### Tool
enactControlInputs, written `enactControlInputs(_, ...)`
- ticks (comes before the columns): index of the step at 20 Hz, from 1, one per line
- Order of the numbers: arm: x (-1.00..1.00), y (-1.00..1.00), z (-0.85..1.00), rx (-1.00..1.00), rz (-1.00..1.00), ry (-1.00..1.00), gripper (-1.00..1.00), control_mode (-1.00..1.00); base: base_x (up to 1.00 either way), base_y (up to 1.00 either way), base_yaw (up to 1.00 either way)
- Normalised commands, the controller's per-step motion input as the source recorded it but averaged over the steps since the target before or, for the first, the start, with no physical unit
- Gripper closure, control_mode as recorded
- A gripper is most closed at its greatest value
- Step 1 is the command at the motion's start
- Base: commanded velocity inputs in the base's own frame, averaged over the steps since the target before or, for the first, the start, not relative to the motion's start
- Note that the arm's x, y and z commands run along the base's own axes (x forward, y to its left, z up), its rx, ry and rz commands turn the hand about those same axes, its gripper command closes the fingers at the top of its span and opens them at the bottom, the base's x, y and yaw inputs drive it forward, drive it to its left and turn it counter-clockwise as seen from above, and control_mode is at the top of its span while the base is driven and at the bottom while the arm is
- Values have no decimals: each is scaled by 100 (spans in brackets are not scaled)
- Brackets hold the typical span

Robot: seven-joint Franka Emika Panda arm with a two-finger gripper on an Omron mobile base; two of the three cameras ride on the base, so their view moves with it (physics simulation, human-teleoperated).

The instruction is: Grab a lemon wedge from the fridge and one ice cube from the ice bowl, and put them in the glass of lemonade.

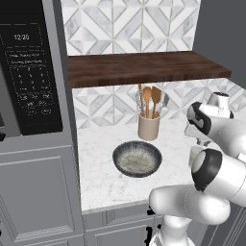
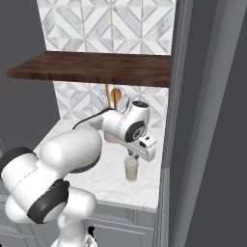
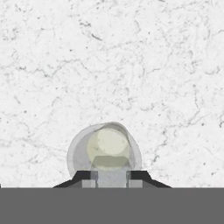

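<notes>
Left base view: the wide shallow dark-rimmed ice bowl (image 1: 137, 159) sits mid-counter on the white marble counter (image 1: 101, 180), in front of the beige pot of wooden spoons (image 1: 149, 126); no cube is discernible in it.

Right base view: the gripper (image 2: 133, 157) hangs directly above the small clear glass of lemonade (image 2: 131, 169).

Hand view: a pale grey block, probably the ice cube (image 3: 111, 177), sits between the fingertips (image 3: 83, 177), over the glass mouth. Whether it is clamped or already let go cannot be told.

Step in hand: judged to be the drop. Next, widen the jaws fully, then lift straight up.
</notes>
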Motion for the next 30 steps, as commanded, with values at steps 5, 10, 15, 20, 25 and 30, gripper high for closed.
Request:
enactControlInputs(5, 2, 2, -3, 0, 0, 0, 100, -100, 0, 0, 0)
enactControlInputs(10, 0, 1, -2, 0, 0, 0, 100, -100, 0, 0, 0)
enactControlInputs(15, 2, 2, -5, 0, 0, 0, 100, -100, 0, 0, 0)
enactControlInputs(20, 1, 0, -3, 0, 0, 1, 100, -100, 0, 0, 0)
enactControlInputs(25, 0, 5, 0, 0, 0, 0, -100, -100, 0, 0, 0)
enactControlInputs(30, 3, 5, 0, 0, 0, 1, -100, -100, 0, 0, 0)
